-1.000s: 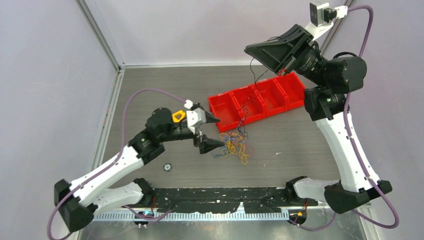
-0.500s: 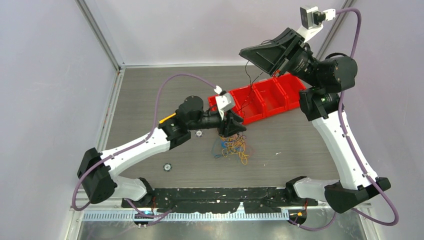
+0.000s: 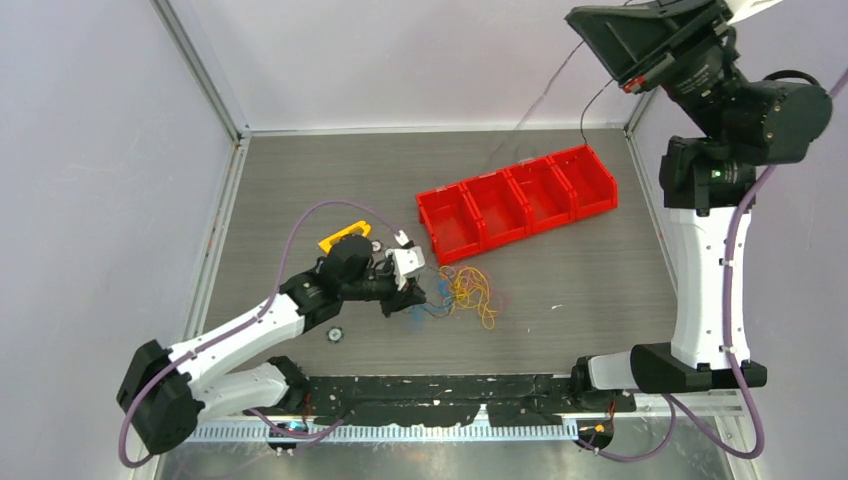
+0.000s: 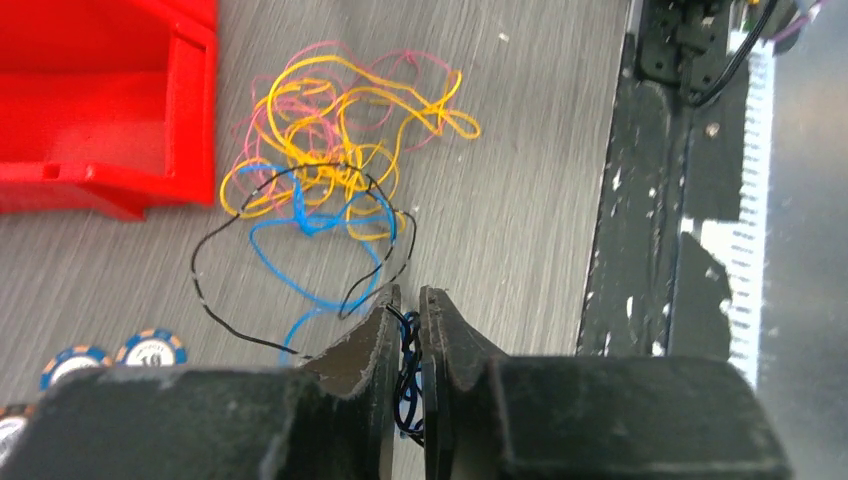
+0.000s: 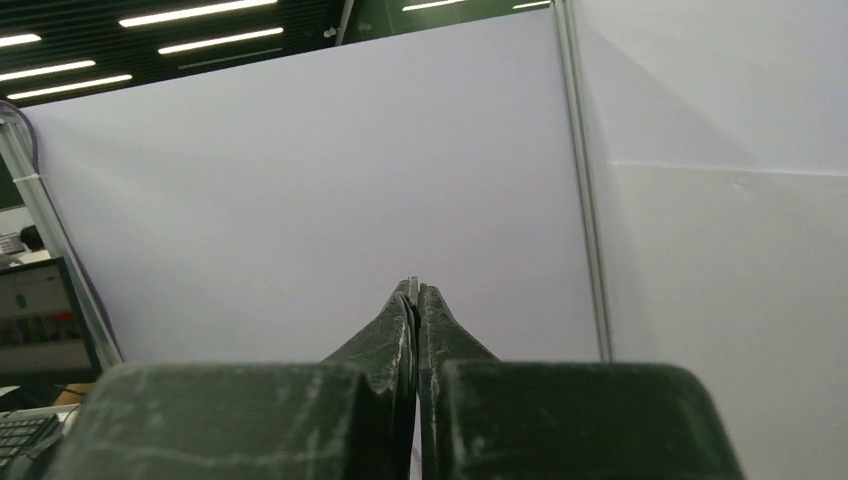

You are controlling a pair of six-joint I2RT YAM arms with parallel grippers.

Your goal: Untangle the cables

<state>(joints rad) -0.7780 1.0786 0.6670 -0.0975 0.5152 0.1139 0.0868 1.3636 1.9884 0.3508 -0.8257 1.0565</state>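
Observation:
The cables (image 3: 470, 295) lie in a loose tangle on the grey table, just below the red bins. In the left wrist view the cables (image 4: 340, 150) are mostly yellow, with pink, blue and black loops. My left gripper (image 3: 418, 297) is low at the tangle's left edge. The left gripper (image 4: 408, 295) is shut on a black strand and a blue strand. My right gripper (image 3: 580, 18) is raised high at the back right, and thin dark strands (image 3: 596, 108) trail down from it. In its wrist view the right gripper (image 5: 413, 285) is shut, facing a blank wall.
A row of red bins (image 3: 515, 200) stands behind the tangle; one red bin (image 4: 90, 100) fills the left wrist view's upper left. A small disc (image 3: 335, 334) lies near the front rail, and blue discs (image 4: 150, 350) sit beside the left fingers. A yellow piece (image 3: 343, 238) lies behind the left arm.
My left gripper came down to the tangle's left edge and closed on black and blue strands. My right arm rose up and to the right, drawing its thin strand away from the pile.

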